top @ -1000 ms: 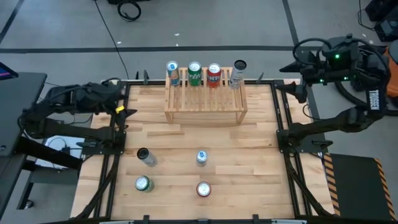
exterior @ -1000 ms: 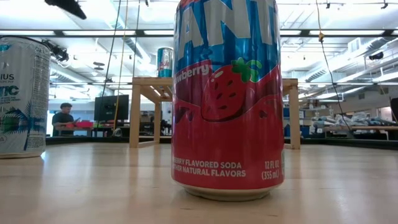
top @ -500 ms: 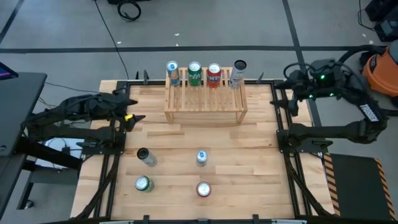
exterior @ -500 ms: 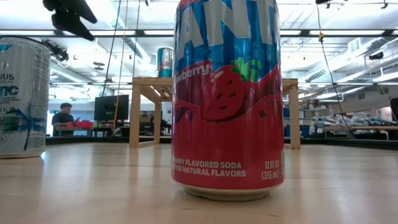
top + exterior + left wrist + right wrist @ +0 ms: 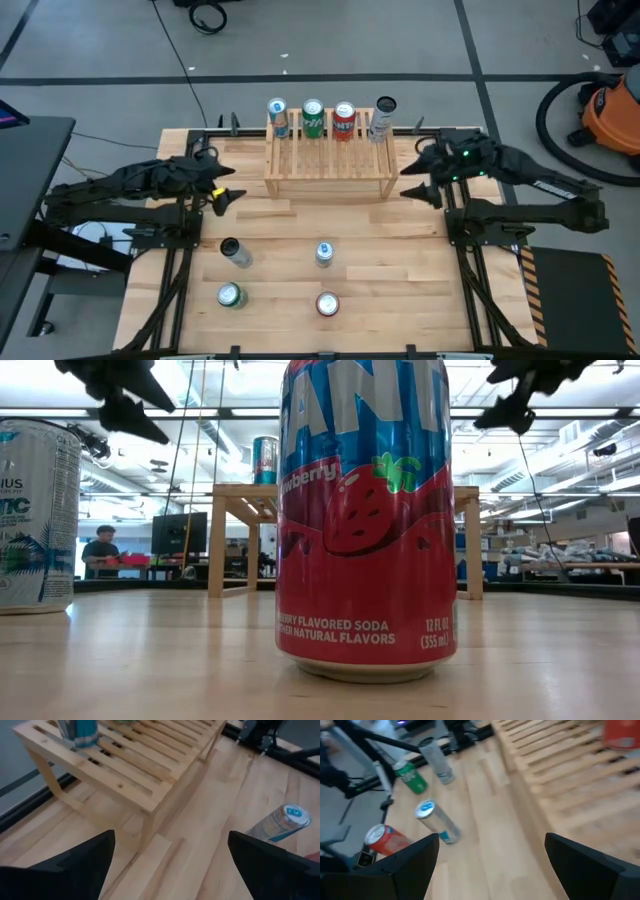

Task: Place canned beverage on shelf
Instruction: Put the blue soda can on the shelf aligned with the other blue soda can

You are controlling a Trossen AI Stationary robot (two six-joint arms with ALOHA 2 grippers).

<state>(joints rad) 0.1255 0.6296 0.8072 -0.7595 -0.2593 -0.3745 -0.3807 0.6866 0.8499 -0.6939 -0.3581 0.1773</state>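
Observation:
The light wood shelf (image 5: 330,160) stands at the table's far middle, with several cans upright along its far row (image 5: 313,119). Four more cans stand on the table near the front: a dark one (image 5: 235,252), a white-blue one (image 5: 323,254), a green one (image 5: 231,295) and a red strawberry soda (image 5: 327,304), which fills the low view (image 5: 365,520). My left gripper (image 5: 222,188) is open in the air left of the shelf. My right gripper (image 5: 414,180) is open in the air right of the shelf. Both are empty.
Black rails (image 5: 455,230) run along the table's left and right sides. An orange vacuum (image 5: 612,110) stands on the floor to the right. Bare wood (image 5: 330,215) lies between the shelf and the front cans. A person (image 5: 100,548) sits far back in the room.
My left gripper has gone toward the table's right edge, closer to the shelf's left end. My right arm has swung in from beyond the table's right edge toward the shelf's right end and come lower. The cans and the shelf have stayed where they were.

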